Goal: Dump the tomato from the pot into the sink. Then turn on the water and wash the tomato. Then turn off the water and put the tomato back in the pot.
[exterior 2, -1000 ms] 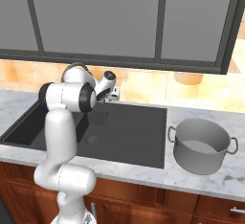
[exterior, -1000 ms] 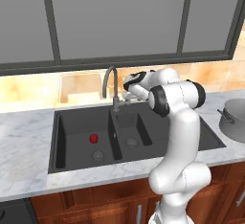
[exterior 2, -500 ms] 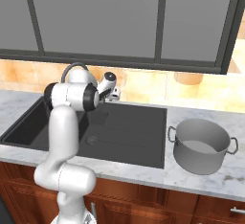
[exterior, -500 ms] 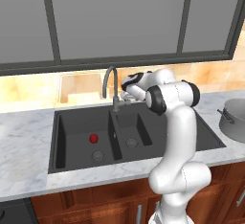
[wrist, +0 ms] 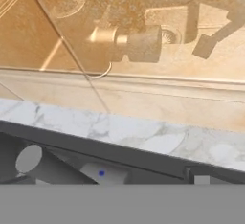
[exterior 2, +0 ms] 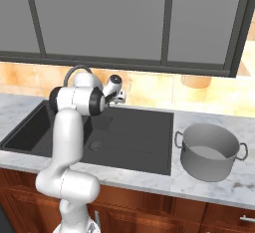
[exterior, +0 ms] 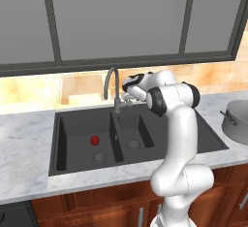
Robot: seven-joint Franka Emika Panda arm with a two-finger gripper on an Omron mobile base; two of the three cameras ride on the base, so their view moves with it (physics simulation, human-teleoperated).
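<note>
I see the tomato (exterior: pixel 95 139) lying in the wide basin of the sink (exterior: pixel 68 163), just at 11 o'clock from the drain (exterior: pixel 99 157). My tool (exterior: pixel 127 91) sits released, jaws spread, beside the faucet (exterior: pixel 113 88). The pot (exterior 2: pixel 207 151) stands on the surface (exterior 2: pixel 234 186) at the sink's 3 o'clock.

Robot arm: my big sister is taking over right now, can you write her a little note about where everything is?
Gripper: open, holding nothing, up at the grey curved faucet behind the black double-basin sink.
Small glossy red tomato: lying in the sink's wide basin, just above the round drain.
Round grey metal pot: upright on the marble counter, to the right of the sink; looks empty.
Done: tomato dumped into the sink.
Left: no water is visibly running, so turn it on, wash the tomato, turn it off, put the tomato back in the pot.
</note>
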